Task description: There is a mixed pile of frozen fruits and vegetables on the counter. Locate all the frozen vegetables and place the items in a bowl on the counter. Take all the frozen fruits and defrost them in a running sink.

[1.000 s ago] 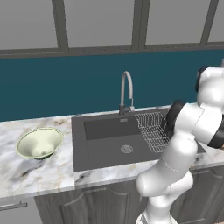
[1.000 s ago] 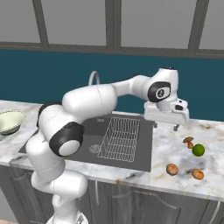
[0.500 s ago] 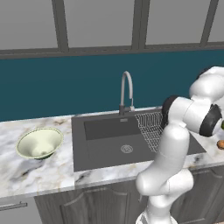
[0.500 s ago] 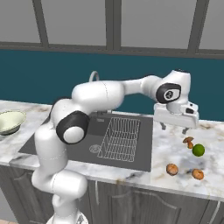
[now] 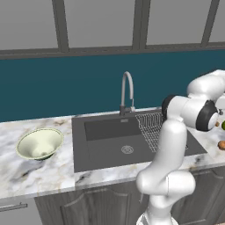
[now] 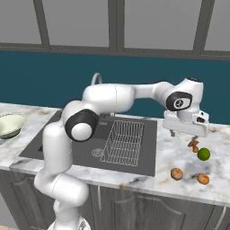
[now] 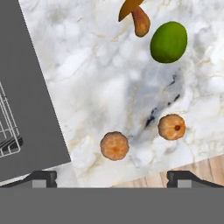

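Directly above four small frozen pieces on the white marble table (image 6: 179, 155), the claw (image 6: 185, 133) hangs spread and empty.
Risk: the round green ball (image 7: 168, 42), brown mushroom piece (image 7: 134, 14) or two orange fruits (image 7: 114, 145) could roll off the table's near edge; the dark sink (image 6: 130, 155) lies just beside.

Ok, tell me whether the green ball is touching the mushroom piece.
Apart. In the hand view a thin strip of marble counter shows between the green ball and the stem of the mushroom piece, though they lie close together.
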